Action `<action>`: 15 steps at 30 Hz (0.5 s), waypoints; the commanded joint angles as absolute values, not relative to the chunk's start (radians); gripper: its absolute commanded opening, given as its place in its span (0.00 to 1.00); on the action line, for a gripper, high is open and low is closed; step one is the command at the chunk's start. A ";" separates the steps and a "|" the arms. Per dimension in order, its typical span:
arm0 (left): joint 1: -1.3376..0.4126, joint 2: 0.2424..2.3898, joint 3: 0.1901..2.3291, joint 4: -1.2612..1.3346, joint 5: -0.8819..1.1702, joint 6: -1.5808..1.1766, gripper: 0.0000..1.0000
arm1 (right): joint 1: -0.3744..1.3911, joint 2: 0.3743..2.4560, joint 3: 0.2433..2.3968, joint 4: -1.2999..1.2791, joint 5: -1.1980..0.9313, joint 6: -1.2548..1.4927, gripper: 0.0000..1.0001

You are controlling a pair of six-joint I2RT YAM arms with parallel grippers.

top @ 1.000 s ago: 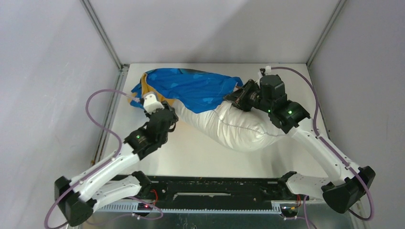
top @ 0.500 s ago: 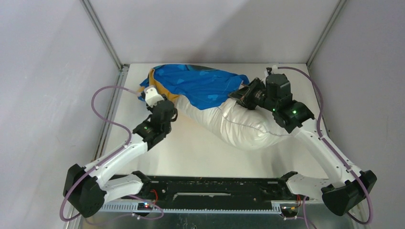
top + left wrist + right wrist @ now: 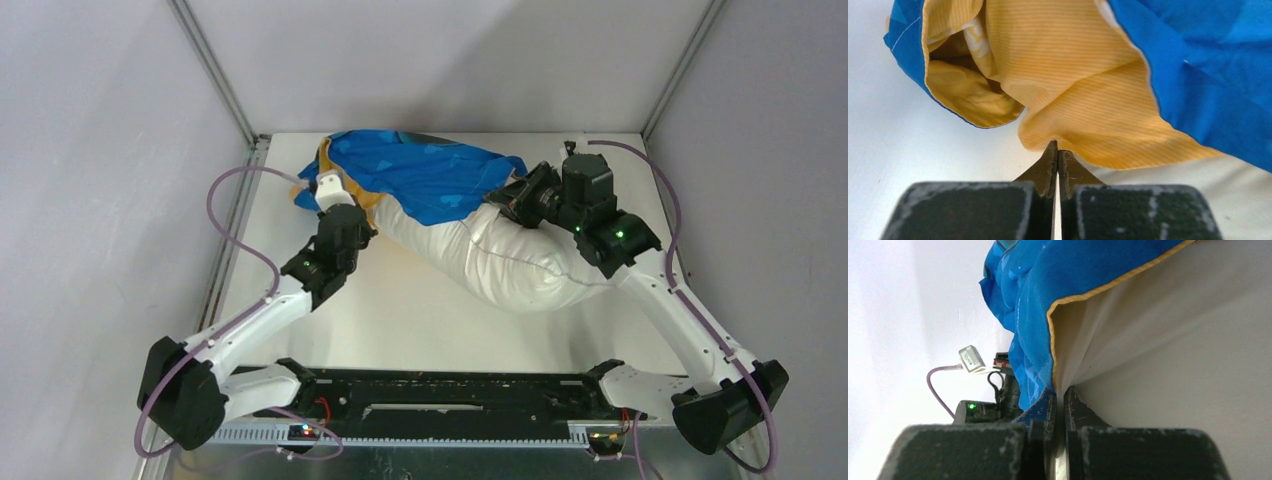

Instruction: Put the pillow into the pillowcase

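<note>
- Two black grippers at the open mouth of the limp blue and orange-yellow cloth pillowcase (image 3: 420, 175): left gripper (image 3: 358, 212) at the near-left side, right gripper (image 3: 502, 198) at the right side.
- Big plump white stuffed pillow (image 3: 505, 265) slanting across the flat white table (image 3: 400, 315) between the two grippers. Far-left end tucked inside the pillowcase, near-right end bare and sticking out.
- Pillowcase bunched up at the far-left part of the table, blue face up, orange-yellow showing at the edge next to the left gripper.
- Hidden under the blue cloth: the covered end of the pillow. Depth inside not clear.
- Seen from above, fingertips of both grippers too dark and small to make out. Clear only in the two wrist views.
- Bits of white print in a fold of the orange-yellow side, too crumpled to read.
- Left gripper pressed together, pinching a fold of the orange-yellow cloth right at the fingertips.
- Right gripper pressed together as well, pinching the blue pillowcase edge with its thin orange-yellow hem. White pillow touching just beside the fingers.
</note>
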State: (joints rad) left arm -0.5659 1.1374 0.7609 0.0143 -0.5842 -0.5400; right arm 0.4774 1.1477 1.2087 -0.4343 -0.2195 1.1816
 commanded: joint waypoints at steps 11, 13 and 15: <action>-0.695 0.904 0.941 -0.185 -0.238 -0.375 0.00 | 0.471 1.126 1.225 -0.202 -0.203 1.247 0.00; -0.806 0.897 1.037 -0.212 -0.193 -0.338 0.00 | 0.480 1.138 1.225 -0.199 -0.177 1.249 0.00; -0.894 0.910 1.129 -0.236 -0.169 -0.301 0.00 | 0.494 1.150 1.223 -0.205 -0.146 1.257 0.00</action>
